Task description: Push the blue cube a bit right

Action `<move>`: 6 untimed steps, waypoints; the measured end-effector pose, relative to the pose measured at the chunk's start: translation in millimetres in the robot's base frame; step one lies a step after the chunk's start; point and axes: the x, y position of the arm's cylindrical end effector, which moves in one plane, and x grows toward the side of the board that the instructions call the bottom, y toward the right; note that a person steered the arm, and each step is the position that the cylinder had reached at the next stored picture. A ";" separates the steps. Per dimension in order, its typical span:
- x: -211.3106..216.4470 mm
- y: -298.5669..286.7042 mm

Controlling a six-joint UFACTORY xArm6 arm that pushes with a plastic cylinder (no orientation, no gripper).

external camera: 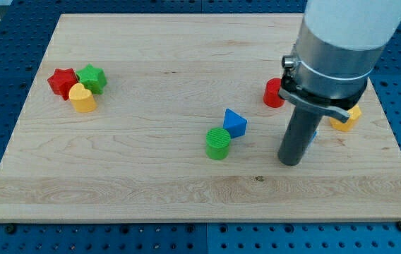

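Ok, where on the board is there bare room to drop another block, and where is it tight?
Free: the wide stretch between the red star group at the view's left and the blue block, the top middle, and the whole bottom strip. Tight: the view's right, where my tip stands among the red cylinder, a yellow block and a sliver of blue behind the rod.

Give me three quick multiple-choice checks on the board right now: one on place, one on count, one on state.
1. My tip sits: A) at the view's left; B) right of the green cylinder and blue triangular block; C) at the view's top.
2. Blocks clustered at the view's left: A) two; B) three; C) five.
3. The blue cube is: A) fully visible; B) stacked on another block; C) mostly hidden behind my rod.
Answers: 1 B, the tip stands right of both; 2 B, red star, green star and yellow heart huddle there; 3 C, only a blue sliver shows at the rod's right edge.
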 end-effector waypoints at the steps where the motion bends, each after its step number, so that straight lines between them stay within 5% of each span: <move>1: -8.5 7.8; 4: -65.7 -43.7; 6: -65.7 3.8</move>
